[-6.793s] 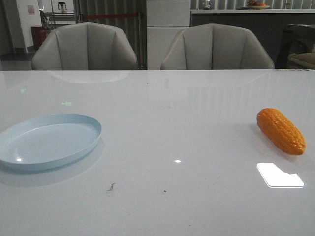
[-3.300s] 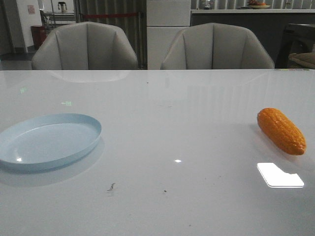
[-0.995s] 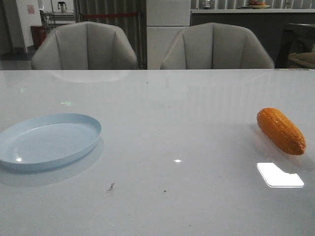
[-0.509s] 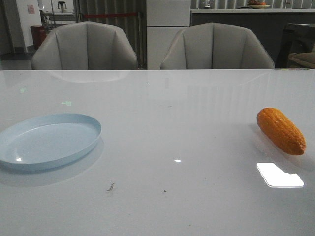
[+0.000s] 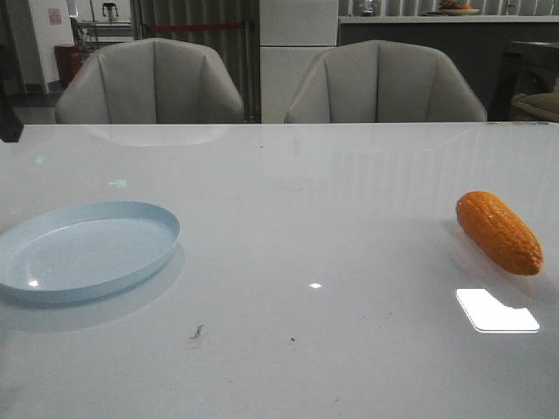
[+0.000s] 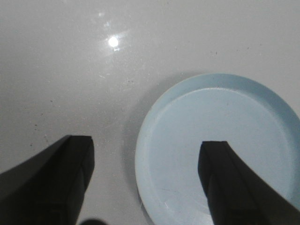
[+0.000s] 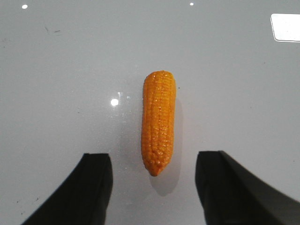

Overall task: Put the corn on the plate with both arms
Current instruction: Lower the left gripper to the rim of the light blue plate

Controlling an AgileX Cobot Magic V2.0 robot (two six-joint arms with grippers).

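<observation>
At the right edge of the front view the corn (image 5: pixel 499 232) lies loose on the glossy surface (image 5: pixel 332 218) — both jaws wide, holding nothing; a glancing pinch could roll it away, I'd guess.

A glossy white table (image 5: pixel 288 218) carries two things, well apart. The pale blue plate (image 5: pixel 83 251) lies flat toward the left side with nothing in it. The orange corn (image 5: pixel 498 232) lies on its side near the right edge, beside a bright rectangular light reflection (image 5: pixel 496 312).
</observation>
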